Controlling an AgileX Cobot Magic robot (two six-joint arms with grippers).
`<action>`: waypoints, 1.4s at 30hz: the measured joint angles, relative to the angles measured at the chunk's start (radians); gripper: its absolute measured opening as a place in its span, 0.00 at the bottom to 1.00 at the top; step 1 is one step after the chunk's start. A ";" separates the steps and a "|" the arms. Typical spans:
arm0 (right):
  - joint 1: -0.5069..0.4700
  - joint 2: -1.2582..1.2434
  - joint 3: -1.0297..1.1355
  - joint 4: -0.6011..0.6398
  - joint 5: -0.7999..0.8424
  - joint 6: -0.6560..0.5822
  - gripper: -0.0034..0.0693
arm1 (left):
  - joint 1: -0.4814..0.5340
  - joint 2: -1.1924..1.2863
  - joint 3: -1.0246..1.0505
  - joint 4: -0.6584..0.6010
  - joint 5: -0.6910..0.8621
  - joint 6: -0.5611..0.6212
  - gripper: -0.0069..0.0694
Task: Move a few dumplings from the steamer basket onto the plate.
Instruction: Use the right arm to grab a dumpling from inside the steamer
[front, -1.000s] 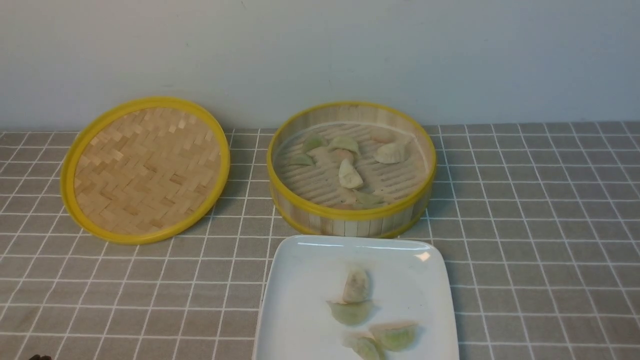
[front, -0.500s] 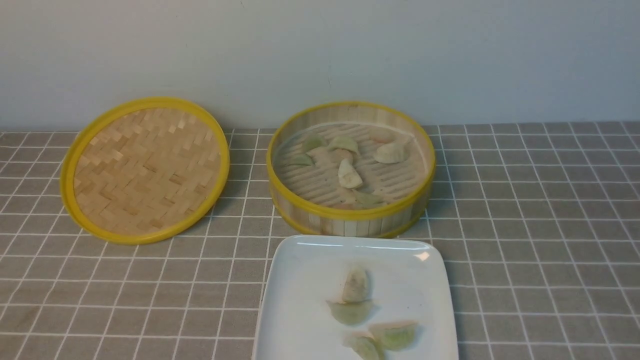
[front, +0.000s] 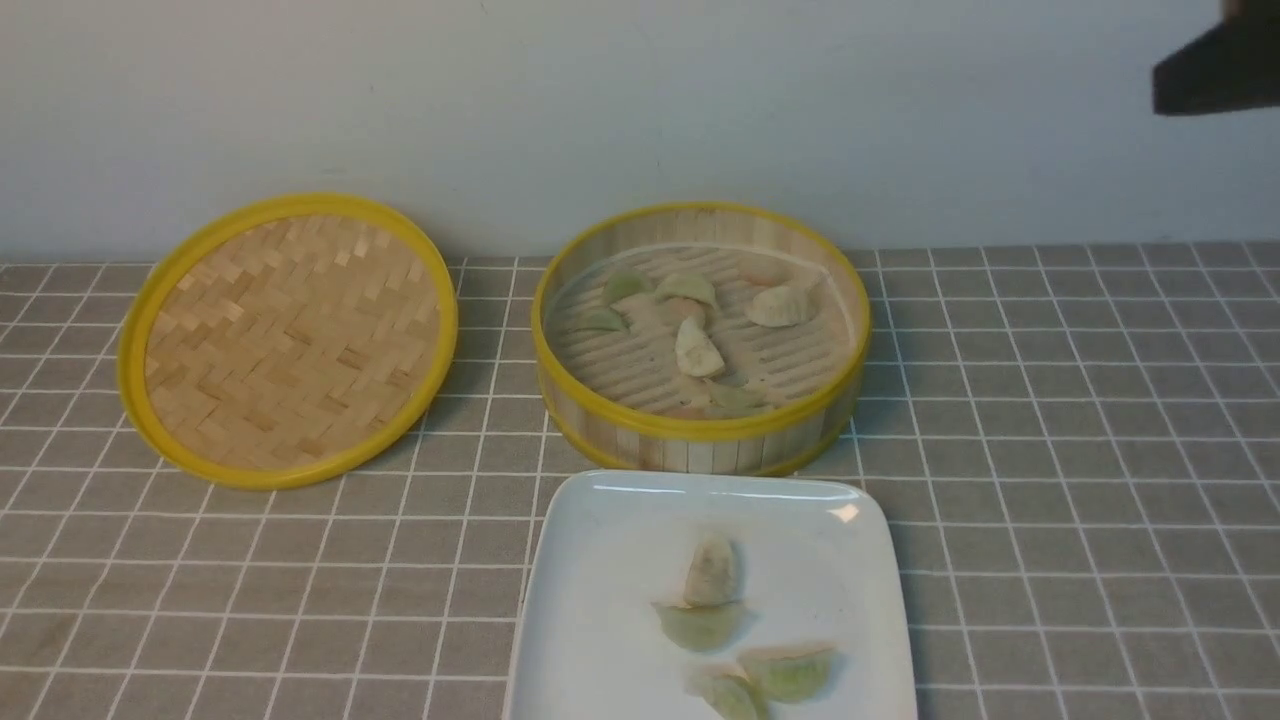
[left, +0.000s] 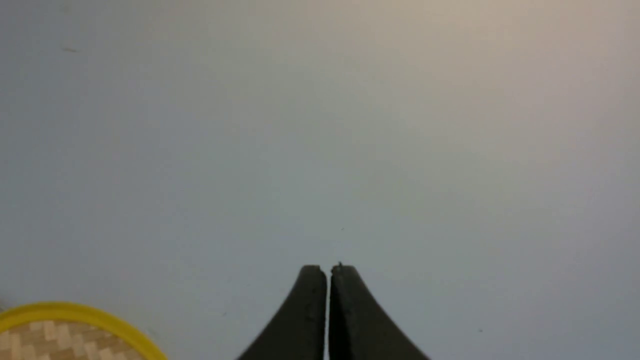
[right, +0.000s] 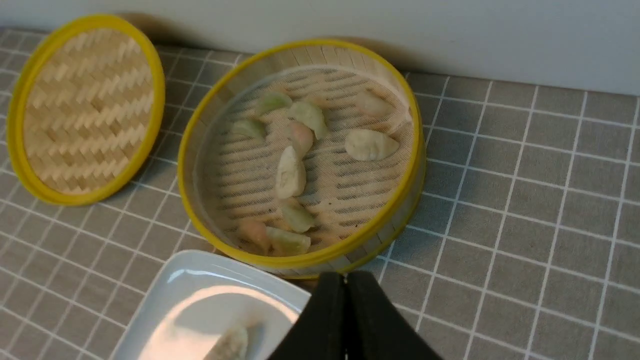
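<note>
The grey checked tabletop (front: 1080, 480) spreads out below both my tools. On it, ahead of my right tool (right: 346, 276) and lower, stands the steamer basket (front: 700, 428). Its near rim is well below my tips. The woven lid (front: 290, 340) leans against the wall well off to the left of that tool, apart from the basket. The plate (front: 600, 600) sits on my side of the basket, close to its wall though I cannot tell if they touch, and lies under my right tool and to its left.

My right tool is closed, jaws pressed together, with nothing in it. My left tool (left: 328, 270) is closed and empty too. It faces the bare wall (left: 320, 125), with only an edge of the lid showing beside it, so I judge the right arm is the nearer one for the basket.

Four dumplings (front: 710, 572) rest on the plate, and several more lie on the basket floor. If another is wanted, the cream dumpling (right: 290, 172) near the middle looks the likeliest. It lies straight ahead of my right tips and below them, touching the pinkish dumpling behind it. Its long axis runs away from me, so my jaws, once opened, would close across its narrow width.
</note>
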 joint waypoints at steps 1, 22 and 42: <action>0.023 0.040 -0.041 -0.030 0.007 0.008 0.03 | 0.000 0.000 -0.029 0.012 0.033 0.012 0.08; 0.272 0.621 -0.311 -0.171 -0.218 -0.175 0.17 | 0.000 1.193 -1.024 0.133 1.549 0.393 0.08; 0.275 0.968 -0.461 -0.219 -0.411 -0.226 0.75 | 0.000 1.250 -1.024 0.103 1.514 0.525 0.08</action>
